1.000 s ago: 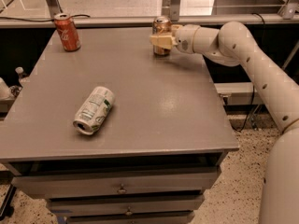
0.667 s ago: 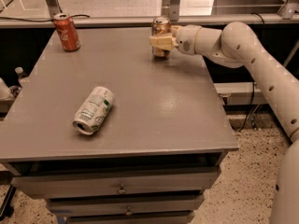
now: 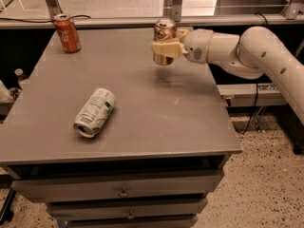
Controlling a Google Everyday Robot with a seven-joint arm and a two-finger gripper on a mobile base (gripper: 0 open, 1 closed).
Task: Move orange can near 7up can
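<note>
The gripper (image 3: 166,46) is clamped around the upright orange can (image 3: 164,31), seemingly lifted just off the surface (image 3: 156,122), well behind and right of the 7up can (image 3: 95,112). That can lies on its side, its long axis diagonal.

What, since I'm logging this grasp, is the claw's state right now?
Claw: closed on the orange can, holding it upright over the far right part of the table.
</note>
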